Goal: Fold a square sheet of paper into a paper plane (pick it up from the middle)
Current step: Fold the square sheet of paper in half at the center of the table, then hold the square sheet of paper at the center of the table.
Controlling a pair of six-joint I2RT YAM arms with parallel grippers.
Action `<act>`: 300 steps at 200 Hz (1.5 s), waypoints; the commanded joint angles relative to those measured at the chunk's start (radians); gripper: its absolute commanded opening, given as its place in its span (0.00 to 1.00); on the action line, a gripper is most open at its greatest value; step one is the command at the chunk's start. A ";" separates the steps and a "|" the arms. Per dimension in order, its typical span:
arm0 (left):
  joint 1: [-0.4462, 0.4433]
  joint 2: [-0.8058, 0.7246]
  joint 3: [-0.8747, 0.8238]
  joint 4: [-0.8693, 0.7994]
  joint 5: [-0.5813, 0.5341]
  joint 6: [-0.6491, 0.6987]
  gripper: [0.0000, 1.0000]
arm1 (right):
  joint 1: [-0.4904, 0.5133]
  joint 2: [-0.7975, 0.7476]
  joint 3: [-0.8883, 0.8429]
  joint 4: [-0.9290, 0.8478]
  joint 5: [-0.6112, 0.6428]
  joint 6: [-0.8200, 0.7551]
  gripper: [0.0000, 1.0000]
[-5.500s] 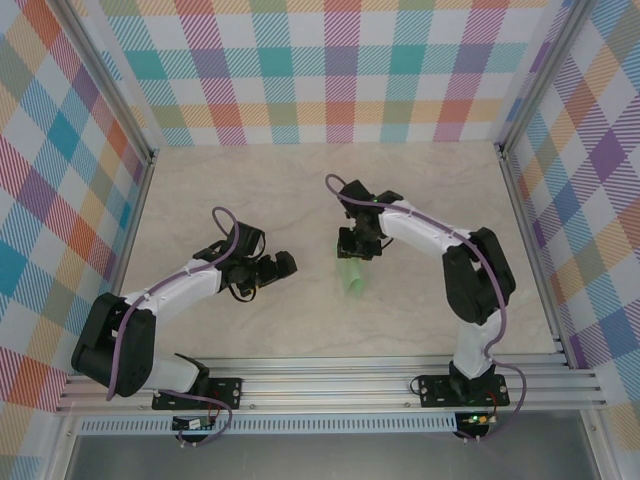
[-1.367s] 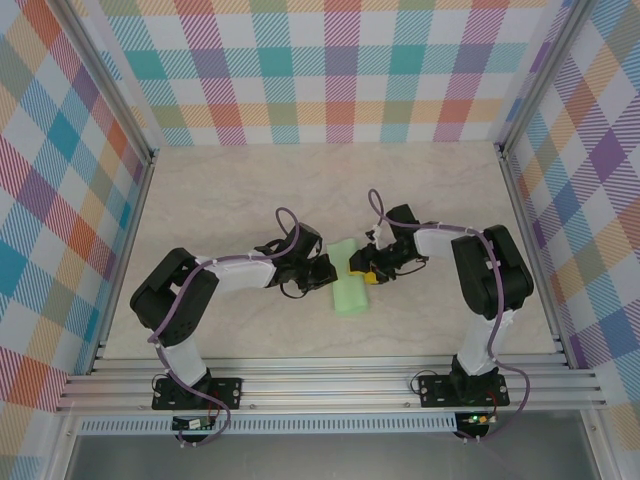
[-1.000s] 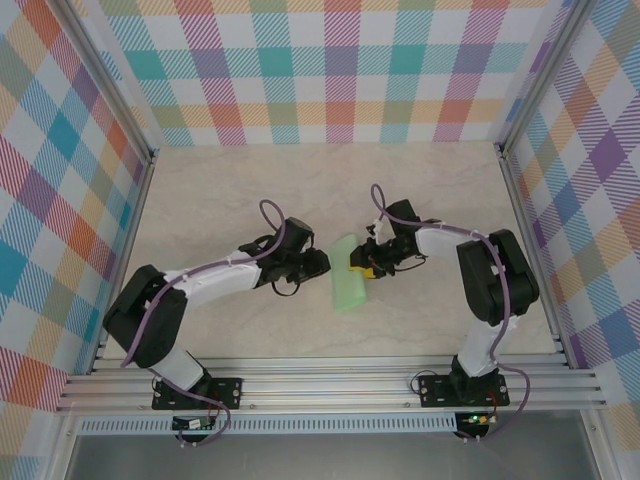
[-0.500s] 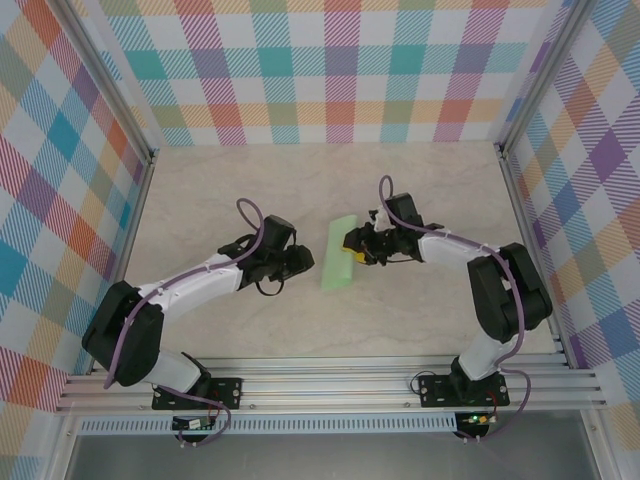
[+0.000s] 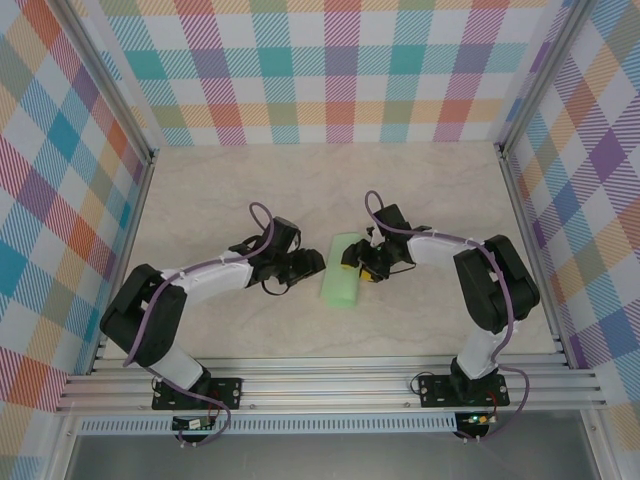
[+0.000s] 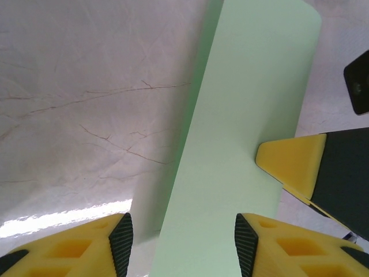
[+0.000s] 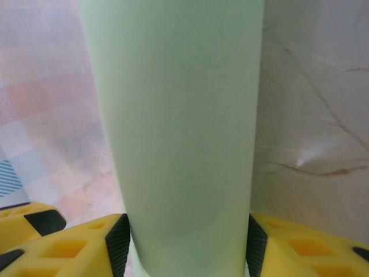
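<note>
Square sheet of paper (image 5: 340,282), folded narrow: opening the right tool (image 5: 358,270) around it on the tabletop (image 5: 220,200) for creasing, holding the left tool (image 5: 314,266) released astride its end.

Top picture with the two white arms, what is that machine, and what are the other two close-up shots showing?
Two robot arms bolted at the edge of a table, seen from above: the left arm and right arm, each ending in yellow jaws. The close-ups come from cameras on their wrists, looking past those jaws. The pale-green strip is folded paper. It sits between the opening right jaws, on the table; the left jaws are open beside it.
</note>
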 commanded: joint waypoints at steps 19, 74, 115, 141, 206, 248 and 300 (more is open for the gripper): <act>0.011 0.063 0.048 0.026 0.068 0.033 0.54 | -0.027 -0.012 0.026 -0.077 0.011 -0.067 0.59; 0.010 0.128 0.065 0.099 0.139 0.025 0.57 | -0.072 -0.039 0.000 -0.077 -0.053 -0.100 0.65; 0.010 0.153 0.086 0.123 0.165 0.026 0.58 | -0.078 -0.035 0.005 -0.114 -0.077 -0.153 0.64; 0.010 0.171 0.105 0.123 0.180 0.032 0.59 | -0.080 -0.041 0.005 -0.129 -0.091 -0.183 0.64; 0.010 0.216 0.115 0.165 0.232 0.024 0.42 | -0.084 -0.052 -0.007 -0.136 -0.085 -0.186 0.64; 0.010 0.233 0.117 0.172 0.245 0.031 0.31 | -0.089 -0.058 -0.017 -0.130 -0.088 -0.183 0.64; 0.010 0.227 0.115 0.179 0.241 0.042 0.10 | -0.094 -0.063 -0.020 -0.142 -0.070 -0.175 0.64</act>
